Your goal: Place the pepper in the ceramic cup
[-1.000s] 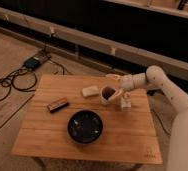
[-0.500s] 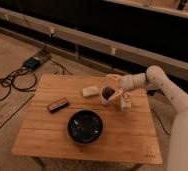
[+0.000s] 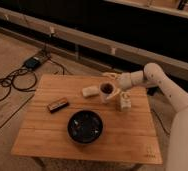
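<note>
The white ceramic cup (image 3: 106,93) stands on the wooden table (image 3: 132,135) at its far middle. Its inside looks dark. I cannot make out the pepper as a separate thing; it may be hidden in the cup or by the gripper. My gripper (image 3: 113,83) is at the end of the white arm that reaches in from the right. It sits right at the cup's rim, on its far right side.
A wide black bowl (image 3: 85,126) stands at the table's middle front. A flat dark block (image 3: 58,104) lies at the left. A small pale object (image 3: 90,91) lies left of the cup. A white bottle (image 3: 123,102) stands just right of the cup. Cables (image 3: 9,85) lie on the floor at the left.
</note>
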Motion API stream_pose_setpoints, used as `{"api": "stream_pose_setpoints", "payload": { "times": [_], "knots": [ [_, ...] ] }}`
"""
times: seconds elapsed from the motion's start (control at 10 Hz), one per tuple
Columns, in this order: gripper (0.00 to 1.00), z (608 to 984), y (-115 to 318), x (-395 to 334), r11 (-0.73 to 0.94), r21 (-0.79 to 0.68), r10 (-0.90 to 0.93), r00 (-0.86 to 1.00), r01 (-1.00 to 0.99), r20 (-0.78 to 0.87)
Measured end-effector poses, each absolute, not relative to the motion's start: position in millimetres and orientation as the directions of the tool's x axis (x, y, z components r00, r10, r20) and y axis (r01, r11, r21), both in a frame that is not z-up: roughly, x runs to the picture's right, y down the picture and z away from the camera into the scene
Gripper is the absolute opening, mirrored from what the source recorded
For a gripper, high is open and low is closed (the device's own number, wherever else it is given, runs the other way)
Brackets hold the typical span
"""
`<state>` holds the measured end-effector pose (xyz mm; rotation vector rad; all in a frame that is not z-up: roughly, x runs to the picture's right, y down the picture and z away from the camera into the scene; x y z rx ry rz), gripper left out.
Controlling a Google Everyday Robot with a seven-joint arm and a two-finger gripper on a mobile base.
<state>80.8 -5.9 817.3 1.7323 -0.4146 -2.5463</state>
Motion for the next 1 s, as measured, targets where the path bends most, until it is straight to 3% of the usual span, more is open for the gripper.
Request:
{"api": "stream_pose_setpoints", "payload": {
  "times": [1.0],
  "knots": [
    [0.80, 813.9, -6.1, 77.8, -0.965, 0.227, -0.166, -0.366, -0.132, -0.916]
  ]
}}
